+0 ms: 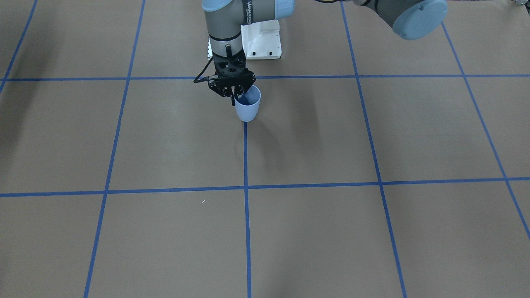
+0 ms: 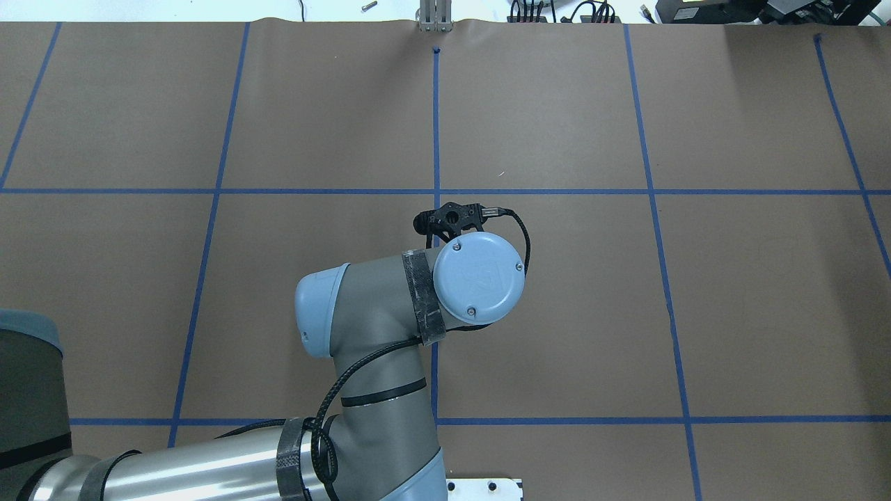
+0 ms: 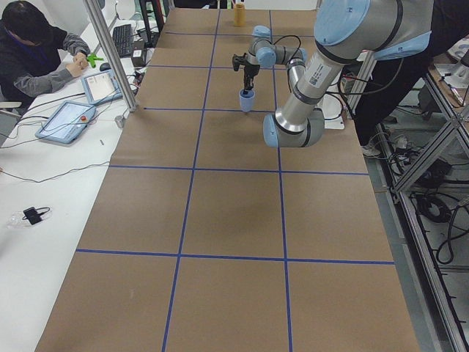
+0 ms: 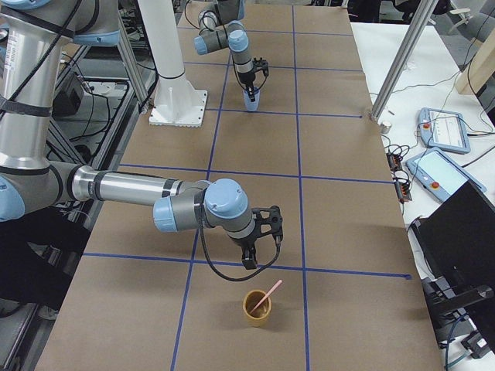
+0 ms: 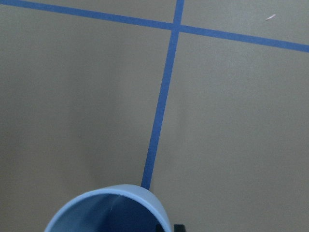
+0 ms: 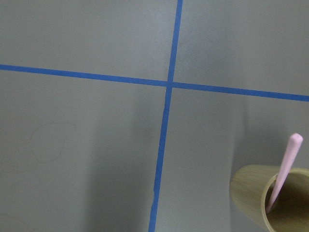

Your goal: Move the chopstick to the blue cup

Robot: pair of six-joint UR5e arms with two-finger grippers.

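The blue cup (image 1: 247, 105) stands upright on a blue tape line near the robot's base; its rim also shows in the left wrist view (image 5: 140, 194). My left gripper (image 1: 234, 99) points down at the cup's rim and is shut on it, one finger inside. The pale-pink chopstick (image 4: 267, 294) leans in a tan cup (image 4: 257, 309) at the table's right end; it also shows in the right wrist view (image 6: 286, 166). My right gripper (image 4: 259, 246) hangs just behind and above the tan cup, apart from it. I cannot tell whether it is open or shut.
The table is brown paper with a blue tape grid. A white base plate (image 1: 263, 39) sits just behind the blue cup. A metal post (image 4: 394, 73) and tablets (image 4: 445, 127) stand along the operators' side. A seated person (image 3: 33, 51) is at the side table.
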